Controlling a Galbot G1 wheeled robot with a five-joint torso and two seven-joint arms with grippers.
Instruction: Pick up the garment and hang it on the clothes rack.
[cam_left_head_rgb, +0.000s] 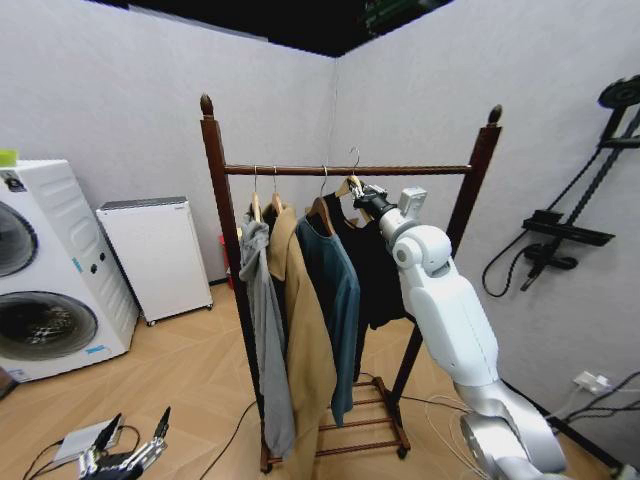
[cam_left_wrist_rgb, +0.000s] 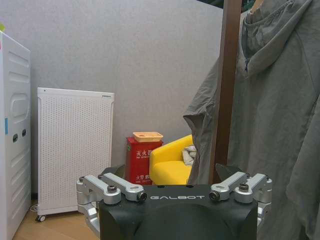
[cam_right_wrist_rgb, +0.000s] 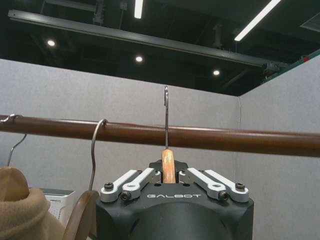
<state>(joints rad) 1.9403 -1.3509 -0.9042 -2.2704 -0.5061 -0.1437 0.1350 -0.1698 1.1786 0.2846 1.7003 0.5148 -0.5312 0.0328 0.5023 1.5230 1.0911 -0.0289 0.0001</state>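
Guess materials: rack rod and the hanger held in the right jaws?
The dark-brown horizontal rod: likely varnished wood, smooth with a soft sheen. The light wooden hanger held by the right gripper: pale orange-toned wood neck, with a thin silvery hook, apparently steel wire.

The clothes rack (cam_left_head_rgb: 225, 250) is standing on the wooden floor (cam_left_head_rgb: 190, 380). Its rod (cam_left_head_rgb: 300, 170) is holding a grey hooded jacket (cam_left_head_rgb: 262, 320), a tan coat (cam_left_head_rgb: 305, 340) and a dark teal shirt (cam_left_head_rgb: 335, 290), all hanging to the left of the right gripper (cam_left_head_rgb: 362, 195). The black garment (cam_left_head_rgb: 378, 275) is hanging just under this gripper, with its hook rising above the rod. The gripper is squeezing the wooden hanger (cam_right_wrist_rgb: 169, 167).
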